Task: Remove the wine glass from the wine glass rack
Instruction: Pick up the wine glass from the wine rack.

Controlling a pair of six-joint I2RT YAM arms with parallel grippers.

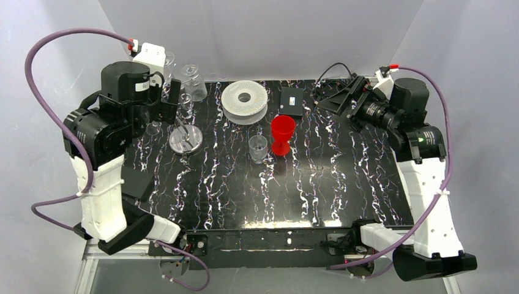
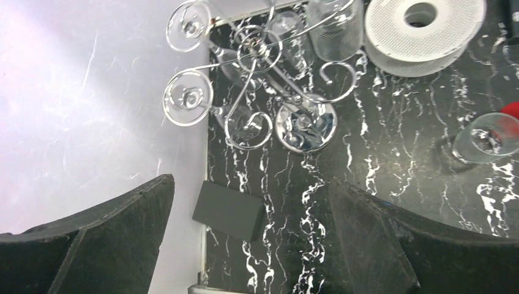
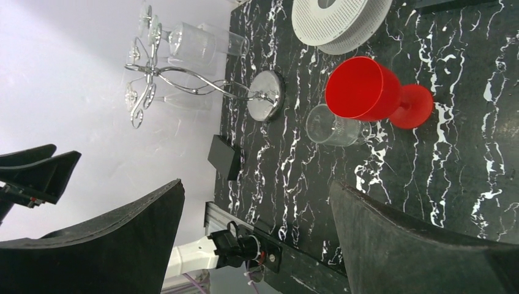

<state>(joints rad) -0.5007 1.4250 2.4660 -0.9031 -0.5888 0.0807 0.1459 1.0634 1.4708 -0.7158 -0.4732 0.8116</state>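
worktop (image 1: 343,184): black, white-veined marble pattern | white ribbed spool (image 1: 245,101): lying flat, far centre | flat black box (image 1: 292,101): just right of spool | red goblet (image 1: 283,135): upright, centre | clear cup (image 1: 258,148): just left of goblet | small black block (image 2: 229,210): left edge

Bright, even, diffuse light fills all three views. The white walls (image 1: 257,37) wash out to pale lilac, most at nine o'clock in the left wrist view. The glossy black table (image 1: 343,184) carries a soft sheen, and the wine glass rack (image 1: 185,139) glints hard on its chrome base (clear glass nearly dissolves against the wall). Shadows are faint. Both wrist views render their own fingers (image 2: 110,245) slightly soft around six o'clock.
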